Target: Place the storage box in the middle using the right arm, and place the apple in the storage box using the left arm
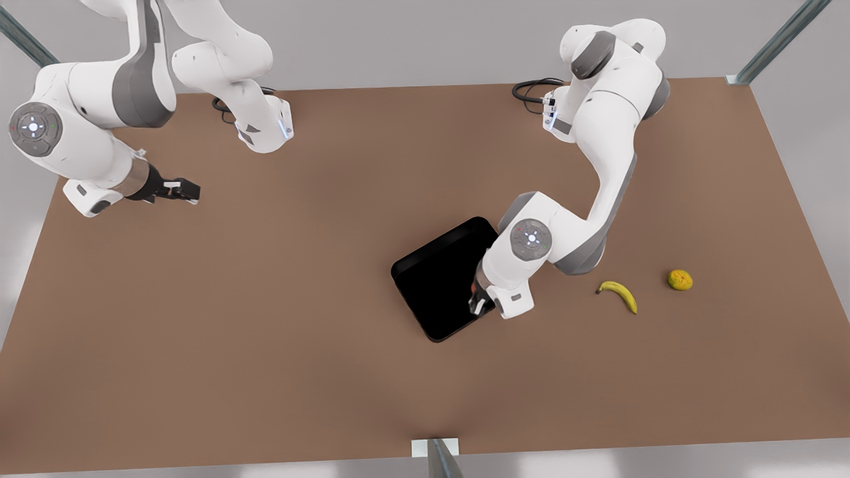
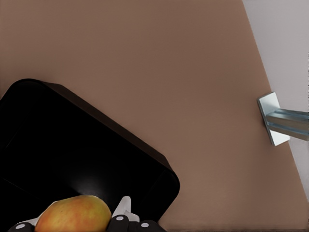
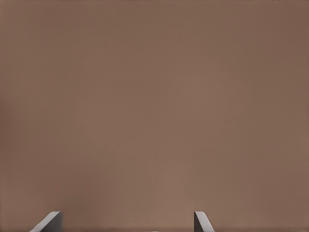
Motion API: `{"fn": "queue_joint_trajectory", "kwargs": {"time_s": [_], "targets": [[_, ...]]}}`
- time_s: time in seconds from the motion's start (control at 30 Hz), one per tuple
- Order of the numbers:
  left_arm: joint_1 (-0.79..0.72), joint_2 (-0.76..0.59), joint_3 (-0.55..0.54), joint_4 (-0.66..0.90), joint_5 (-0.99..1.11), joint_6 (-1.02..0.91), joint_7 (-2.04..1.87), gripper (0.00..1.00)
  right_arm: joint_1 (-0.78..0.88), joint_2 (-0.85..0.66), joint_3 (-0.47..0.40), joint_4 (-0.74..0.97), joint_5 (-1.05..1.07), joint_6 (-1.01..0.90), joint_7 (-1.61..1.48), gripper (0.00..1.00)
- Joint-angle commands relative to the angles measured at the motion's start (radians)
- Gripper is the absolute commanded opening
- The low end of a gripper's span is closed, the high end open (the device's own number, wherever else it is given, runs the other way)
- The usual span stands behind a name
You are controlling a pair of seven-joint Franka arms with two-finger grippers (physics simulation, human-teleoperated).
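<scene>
Storage box [image 1: 435, 282] sits mid-tabletop. We note the left gripper [image 1: 477, 299] over its corner, clenched on the apple [image 2: 73, 214]. We find the right gripper [image 1: 180, 190] waiting near a far corner, fingers spread, empty.

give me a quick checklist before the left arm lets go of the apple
1. Apple held between the left gripper fingers: ok, the left wrist view shows a finger at each side of it.
2. Gripper over the storage box, not the table: ok, black bin floor lies behind the apple.
3. Box near the table's middle: ok, roughly central in the front view.
4. Drop height above the bin floor: cannot tell.
5. Right gripper out of the way: ok, open, waiting over bare table at the front view's left.
6. Banana and the lumpy yellow-orange fruit outside the box: ok.
</scene>
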Motion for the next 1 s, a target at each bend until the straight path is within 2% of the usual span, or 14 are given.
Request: {"fn": "queue_joint_trajectory", "kwargs": {"time_s": [0.0, 0.03, 0.07, 0.33, 0.43, 0.5, 0.6, 0.63, 0.7, 0.73, 0.8, 0.97], "targets": [[-0.006, 0.002, 0.002, 0.003, -0.283, -0.045, 0.009, 0.21, 0.001, 0.000, 0.000, 0.000, 0.000, 0.000, 0.000, 1.00], [-0.006, 0.003, 0.003, 0.001, -0.281, -0.045, 0.022, 0.78, 0.001, 0.000, 0.000, 0.000, 0.000, -0.002, 0.000, 1.00], [-0.006, 0.003, 0.005, 0.000, -0.275, -0.045, 0.028, 1.00, 0.001, 0.000, 0.000, 0.000, -0.002, 0.000, 0.000, 1.00], [-0.006, -0.010, 0.019, 0.000, -0.235, -0.051, 0.031, 1.00, 0.002, 0.001, 0.000, 0.000, -0.002, 0.000, 0.000, 1.00], [-0.006, -0.096, 0.100, -0.009, -0.227, -0.028, 0.120, 1.00, 0.001, 0.003, 0.000, 0.000, -0.003, 0.000, 0.000, 1.00], [-0.004, -0.282, 0.204, -0.238, -0.189, 0.087, 0.347, 1.00, 0.004, 0.001, 0.000, 0.002, -0.002, 0.000, 0.000, 1.00], [0.084, -0.544, 0.253, -0.555, -0.181, 0.060, 1.144, 1.00, -0.001, 0.005, -0.001, 0.002, -0.002, 0.008, 0.000, 1.00], [0.103, -0.652, 0.316, -0.631, -0.187, 0.014, 1.382, 1.00, -0.001, 0.009, -0.001, 0.005, -0.002, 0.008, 0.000, 1.00], [0.117, -0.745, 0.451, -0.579, -0.215, -0.227, 1.678, 1.00, 0.001, 0.009, -0.001, 0.006, -0.003, 0.008, 0.000, 1.00], [0.161, -0.710, 0.468, -0.436, -0.241, -0.389, 1.763, 1.00, 0.001, 0.008, -0.001, 0.005, -0.002, 0.008, 0.000, 1.00], [0.170, -0.549, 0.474, -0.180, -0.237, -0.508, 1.766, 1.00, 0.002, 0.006, 0.002, 0.012, -0.003, 0.005, 0.000, 1.00], [0.170, -0.552, 0.468, -0.226, -0.240, -0.431, 1.766, 1.00, -0.004, 0.009, -0.014, 0.043, 0.000, 0.014, 0.000, 1.00]]}}
